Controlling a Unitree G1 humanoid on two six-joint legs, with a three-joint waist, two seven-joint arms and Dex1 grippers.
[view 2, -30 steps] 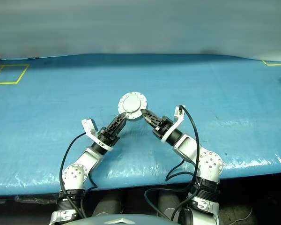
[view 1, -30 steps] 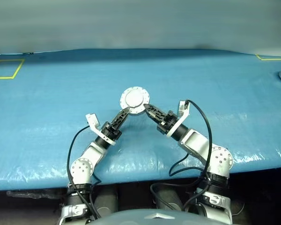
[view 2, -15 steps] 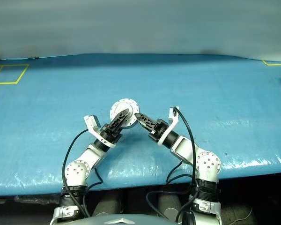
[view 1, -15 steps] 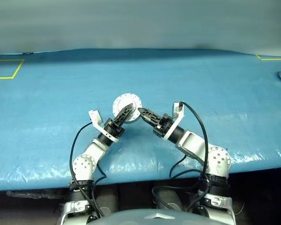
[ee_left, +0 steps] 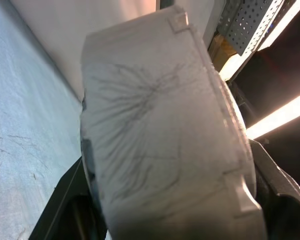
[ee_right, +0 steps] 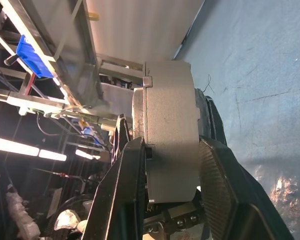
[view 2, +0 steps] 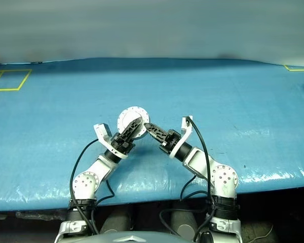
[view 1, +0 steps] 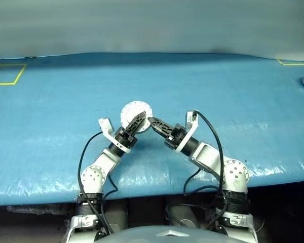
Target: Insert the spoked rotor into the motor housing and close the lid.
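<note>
- Motor housing (view 1: 136,112): round grey metal body, held in the air above the blue table cover (view 1: 50,126), its plain pale disc face turned toward the head camera. It sits between the tips of both arms, near the middle of the table and close to the front edge.
- Lid (ee_right: 138,117): in the right wrist view a thin rim lies flush against one end of the grey cylinder; the assembly looks closed, with no gap visible along that seam.
- Left gripper (view 1: 138,121): forearm rises from lower left, bent at the elbow, wrist angled up and toward the right. Its black fingers (view 1: 134,124) lie across the lower part of the disc face. In the left wrist view the housing's grey side (ee_left: 160,150) sits between the dark fingers, but whether they press on it cannot be told.
- Right gripper (view 1: 153,123): forearm comes in from lower right, wrist pointing leftward and roughly level. In the right wrist view its two black fingers (ee_right: 125,185) stand on either side of the grey cylinder, each against a flat end, clamped on the housing.
- Yellow tape square (view 1: 5,74): far left corner of the cover, well apart from the arms.
</note>
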